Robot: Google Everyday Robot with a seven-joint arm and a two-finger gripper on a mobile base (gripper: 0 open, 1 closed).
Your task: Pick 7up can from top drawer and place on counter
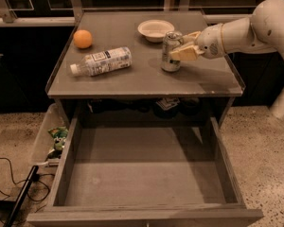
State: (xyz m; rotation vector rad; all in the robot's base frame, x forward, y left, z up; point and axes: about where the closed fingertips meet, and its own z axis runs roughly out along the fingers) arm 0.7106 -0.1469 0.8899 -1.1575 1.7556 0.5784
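The 7up can (171,51), silvery with a pull-tab top, stands upright on the grey counter (132,79), right of centre. My gripper (179,48) reaches in from the right at can height and is opening around the can, one finger on each side. The can's base rests on the counter. The top drawer (142,174) below is pulled fully open, and its flat grey bottom is bare.
A clear plastic bottle (102,61) with a white cap lies on its side on the counter's left. An orange (82,39) sits at the back left and a white bowl (155,29) just behind the can. A bin with wrappers (57,138) and cables (9,193) are on the floor at left.
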